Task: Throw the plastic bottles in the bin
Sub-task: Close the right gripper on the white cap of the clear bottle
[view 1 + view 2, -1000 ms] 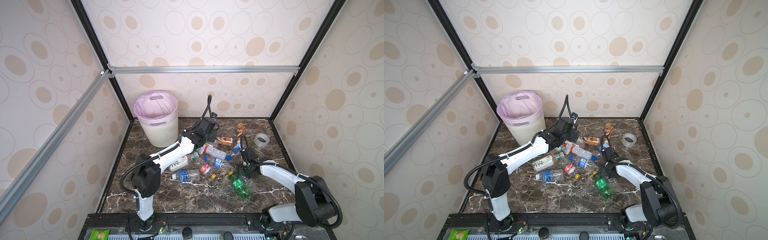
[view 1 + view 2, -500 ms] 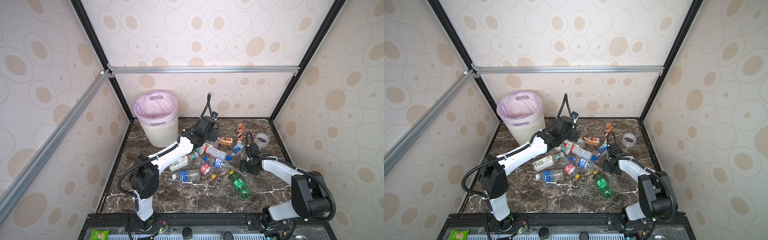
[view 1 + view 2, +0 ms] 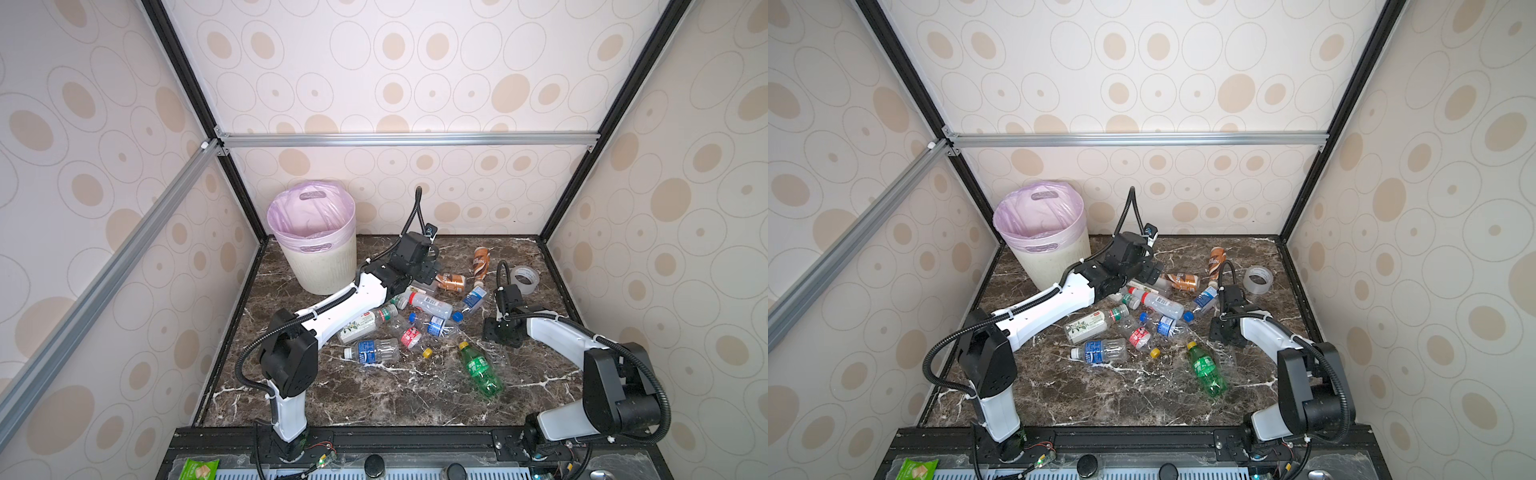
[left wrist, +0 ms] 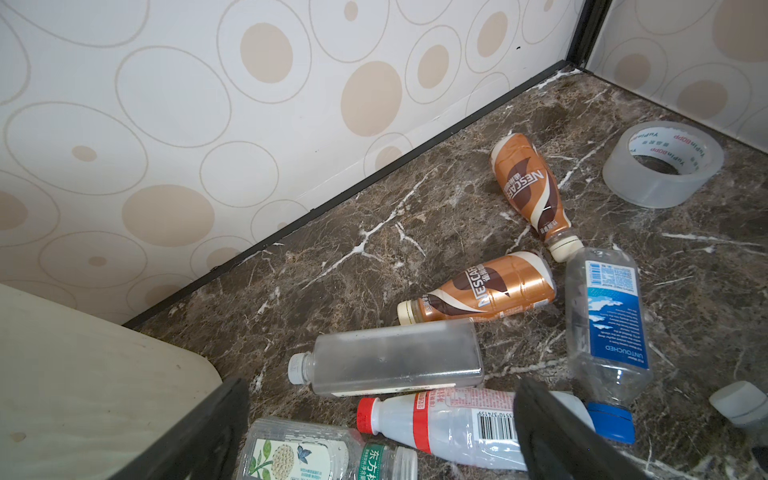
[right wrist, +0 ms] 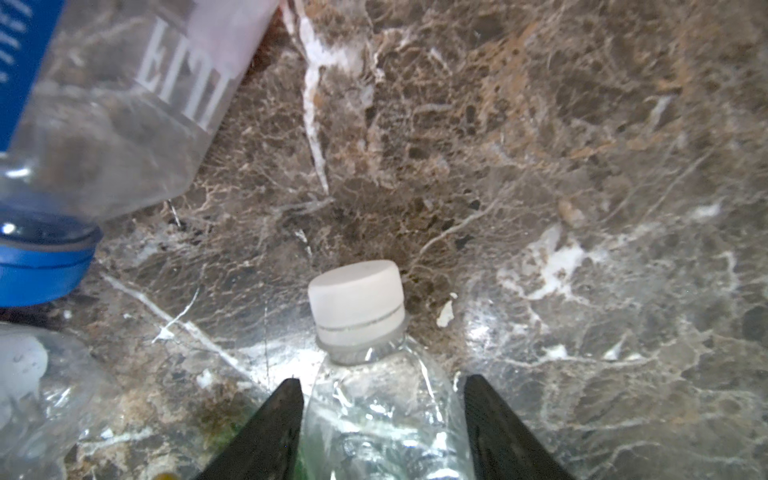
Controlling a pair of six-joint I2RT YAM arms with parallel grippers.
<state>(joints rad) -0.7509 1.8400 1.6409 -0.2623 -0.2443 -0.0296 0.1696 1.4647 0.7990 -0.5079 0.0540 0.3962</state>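
Observation:
Several plastic bottles [image 3: 428,302] lie scattered mid-floor in both top views, among them a green bottle [image 3: 480,368] and two brown bottles [image 4: 482,291]. The bin [image 3: 324,270], off-white with a pink liner, stands at the back left. My left gripper [image 3: 424,274] hovers open over the pile; in its wrist view a red-capped bottle [image 4: 449,424] and a square clear bottle [image 4: 395,357] lie between its fingers [image 4: 224,415]. My right gripper [image 5: 378,386] is low on the floor, part open around a clear white-capped bottle [image 5: 357,299] just behind its neck.
A clear tape roll [image 3: 524,279] lies at the back right near the wall. A blue-capped bottle [image 5: 45,257] lies close beside the right gripper. Walls enclose the marble floor [image 3: 374,399] on three sides.
The right gripper's jaws have narrowed around the clear white-capped bottle while its arm shifted only a little. The left arm has hardly moved and stays open.

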